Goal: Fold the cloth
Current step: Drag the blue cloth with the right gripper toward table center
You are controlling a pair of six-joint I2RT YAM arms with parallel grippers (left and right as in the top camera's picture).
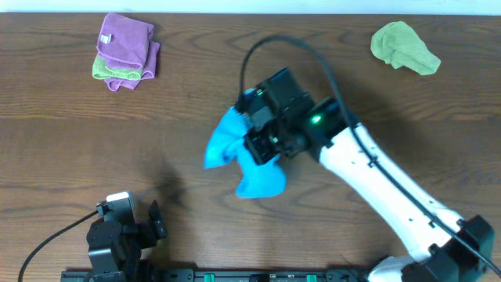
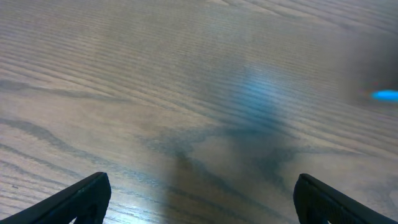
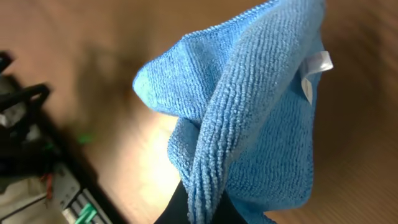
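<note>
holding the blue cloth [image 1: 223,149] bunched over mid-table, your right gripper [image 1: 257,135] is clamped on it. left gripper [image 2: 202,202] sits parked, jaws apart. looks like the spreading step, so next you lay it flat before folding.

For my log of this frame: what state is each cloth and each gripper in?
blue cloth: bunched, not folded, held by the right gripper.
right gripper: shut on the blue cloth.
left gripper: open, holding nothing.
purple cloth: folded, lying on the stacked green cloth.
stacked green cloth: folded, under the purple cloth.
loose green cloth: crumpled, lying alone.
</note>
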